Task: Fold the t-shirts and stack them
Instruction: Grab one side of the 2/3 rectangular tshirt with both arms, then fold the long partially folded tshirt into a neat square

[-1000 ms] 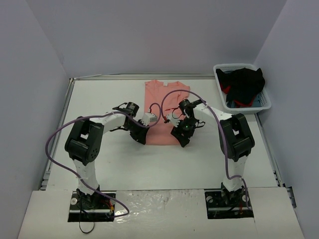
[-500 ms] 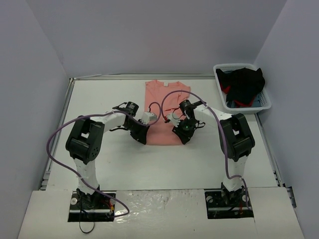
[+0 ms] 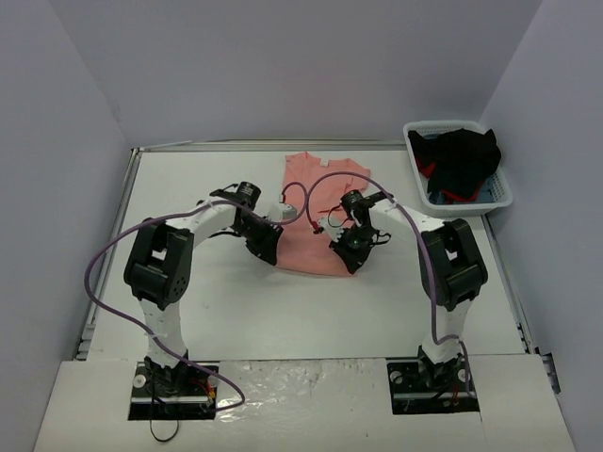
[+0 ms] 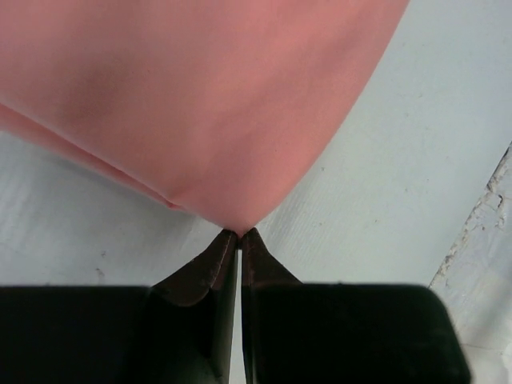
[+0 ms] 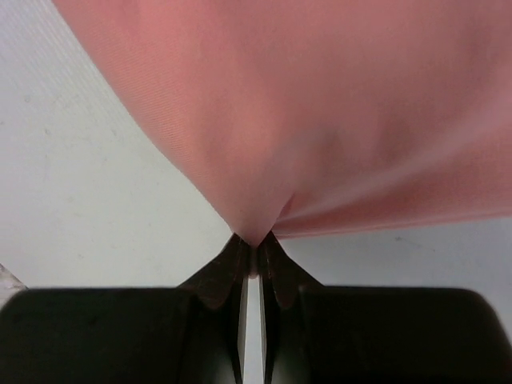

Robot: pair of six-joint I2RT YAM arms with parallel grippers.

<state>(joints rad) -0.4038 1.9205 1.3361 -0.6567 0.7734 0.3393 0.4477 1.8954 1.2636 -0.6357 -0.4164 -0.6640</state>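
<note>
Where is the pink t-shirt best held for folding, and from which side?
Its two near hem corners, taken from the near side: the t-shirt lies spread, collar far, so these corners lift freely. The left gripper and right gripper have jaws shut there.

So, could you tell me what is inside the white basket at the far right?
A heap of black clothing with red bits fills the basket, rising above its rim. Anything beneath the heap, and the basket's floor, is covered.

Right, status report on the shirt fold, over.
Left pincer shut on pink t-shirt edge. Right pincer likewise. Basket far right, nothing blocking.
</note>
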